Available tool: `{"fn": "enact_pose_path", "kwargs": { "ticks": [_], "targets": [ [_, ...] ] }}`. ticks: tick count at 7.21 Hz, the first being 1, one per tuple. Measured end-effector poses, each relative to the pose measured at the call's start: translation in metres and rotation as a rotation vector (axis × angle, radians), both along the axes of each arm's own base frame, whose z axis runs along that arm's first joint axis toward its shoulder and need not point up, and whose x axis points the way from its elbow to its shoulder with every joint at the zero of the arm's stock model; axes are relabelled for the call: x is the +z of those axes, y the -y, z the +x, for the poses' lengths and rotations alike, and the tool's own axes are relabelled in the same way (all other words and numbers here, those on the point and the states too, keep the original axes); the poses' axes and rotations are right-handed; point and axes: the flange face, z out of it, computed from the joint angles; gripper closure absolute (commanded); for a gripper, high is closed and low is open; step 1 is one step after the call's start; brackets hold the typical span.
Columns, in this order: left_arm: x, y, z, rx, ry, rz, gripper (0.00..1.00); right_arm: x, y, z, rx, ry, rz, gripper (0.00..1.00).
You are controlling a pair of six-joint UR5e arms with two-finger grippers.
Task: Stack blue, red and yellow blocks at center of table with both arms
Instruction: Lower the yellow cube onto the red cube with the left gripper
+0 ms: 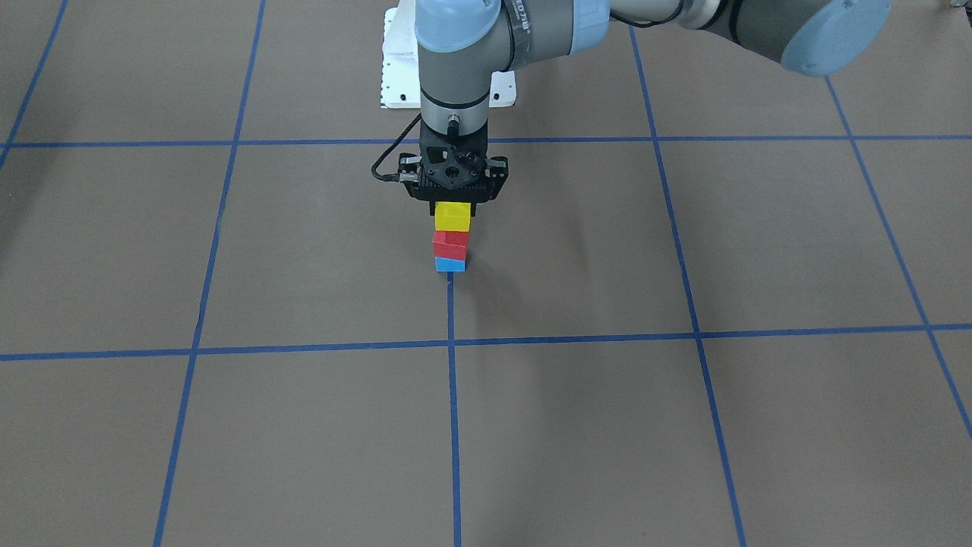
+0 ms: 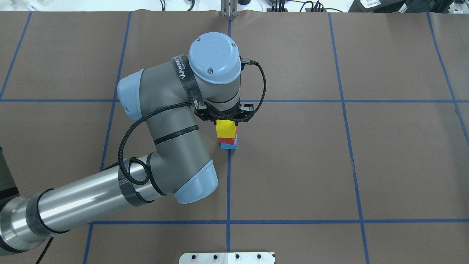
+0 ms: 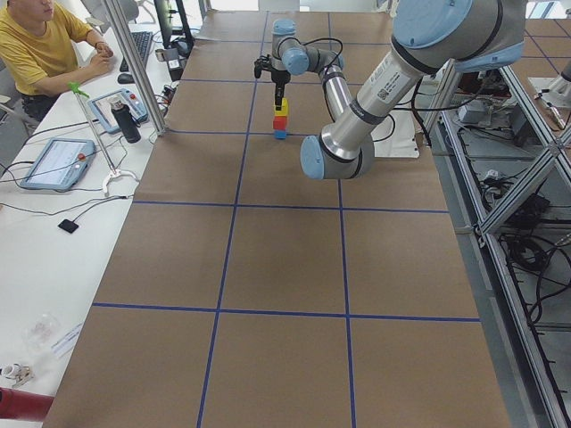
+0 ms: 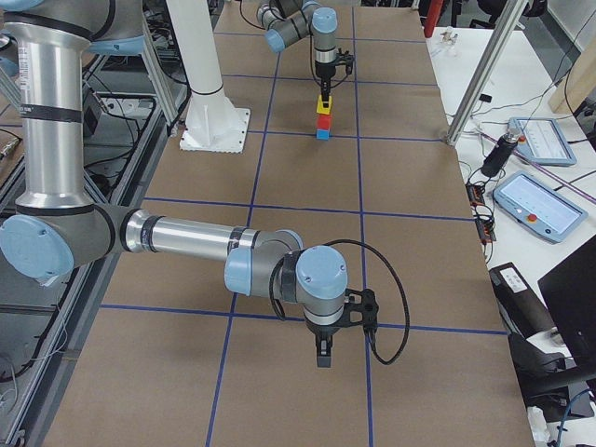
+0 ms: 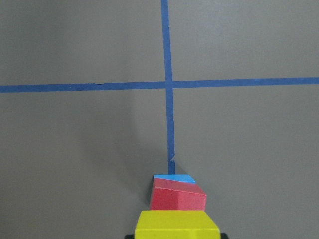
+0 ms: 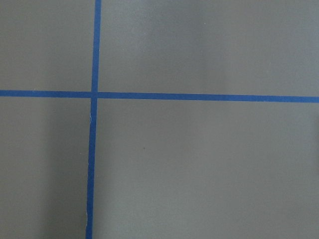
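The yellow block (image 1: 452, 216) is held just above the red block (image 1: 449, 247) and blue block (image 1: 449, 264) at the table (image 1: 683, 418) centre; the left gripper (image 1: 454, 205) grips it. The right gripper (image 4: 323, 359) hangs well apart; its opening is unclear.

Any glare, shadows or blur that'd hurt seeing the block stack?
Overhead exterior: glare streaks only on the left arm's metal tube; yellow block sharp. Exterior front-facing: soft arm shadow beside the stack, red block and blue block clear. Left wrist-mounted: yellow block cropped at bottom edge.
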Motion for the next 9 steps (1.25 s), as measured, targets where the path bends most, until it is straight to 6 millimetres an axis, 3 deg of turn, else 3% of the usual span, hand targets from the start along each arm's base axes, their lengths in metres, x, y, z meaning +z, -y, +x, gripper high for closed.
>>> {"fn": "enact_pose_path", "kwargs": {
  "ticks": [6,9],
  "targets": [
    [0.012,0.005,0.014,0.04,0.004,0.051,0.01,0.0,0.0,0.0,-0.001,-0.001,0.001,0.0],
    [0.006,0.004,0.01,0.041,-0.01,0.062,0.01,0.0,0.0,0.0,-0.001,-0.001,0.001,0.0]
  ]
}}
